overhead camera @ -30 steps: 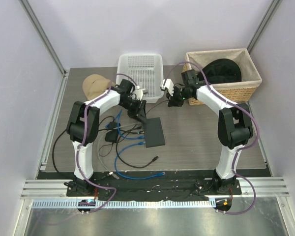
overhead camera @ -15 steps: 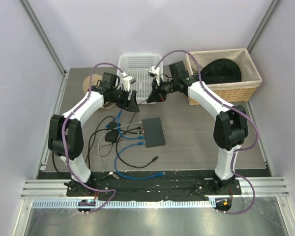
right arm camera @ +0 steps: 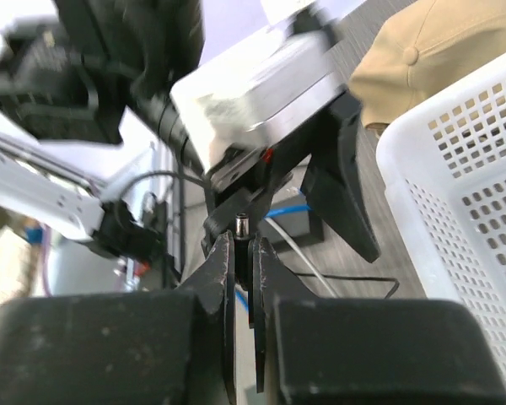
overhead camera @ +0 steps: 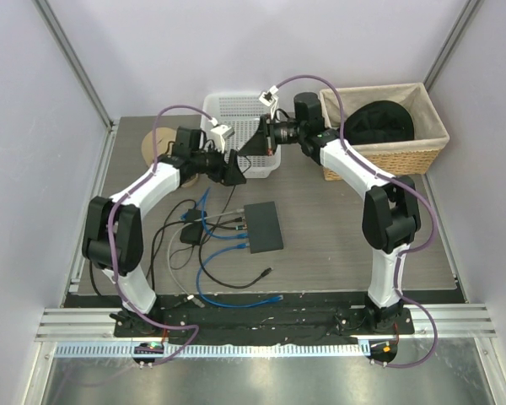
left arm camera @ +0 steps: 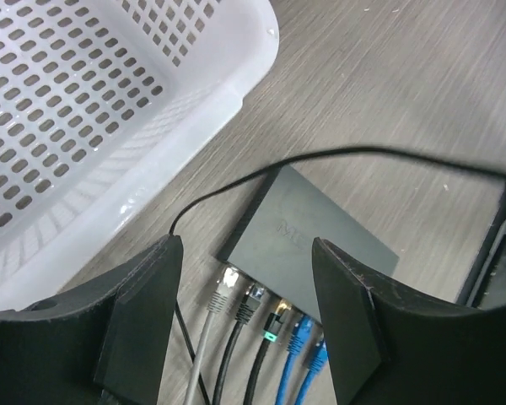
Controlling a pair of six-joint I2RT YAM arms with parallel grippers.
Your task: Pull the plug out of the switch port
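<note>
Nearest, at the table's [overhead camera: 337, 245] front, loose blue and black leads are seen strewn left of centre, with a small black adapter brick [overhead camera: 190, 237] lying among them. Just beyond and right of it the switch [overhead camera: 263, 226] is laid flat on the table, its socket edge turned to the left. In the left wrist view a grey lead, two dark leads and two blue cables [left arm camera: 297, 342] are seen seated in that edge of the switch [left arm camera: 312, 240], and a thin black cord [left arm camera: 337, 153] is arched over its far corner. The left gripper [overhead camera: 234, 171] is held above the table beyond the switch, just in front of the white basket [overhead camera: 215, 110], with its jaws spread wide and nothing between them [left arm camera: 246, 253]. The right gripper [overhead camera: 257, 145] is reached across to the left, over the basket's near right corner and close to the left gripper. Its jaws [right arm camera: 240, 240] are pressed together on a small metal-tipped plug [right arm camera: 242, 225], which is well apart from the switch. A tan cap [overhead camera: 152, 145] is partly hidden behind the left arm. At the far right a wicker basket [overhead camera: 422, 156] is set, with a black hat [overhead camera: 384, 122] inside.
</note>
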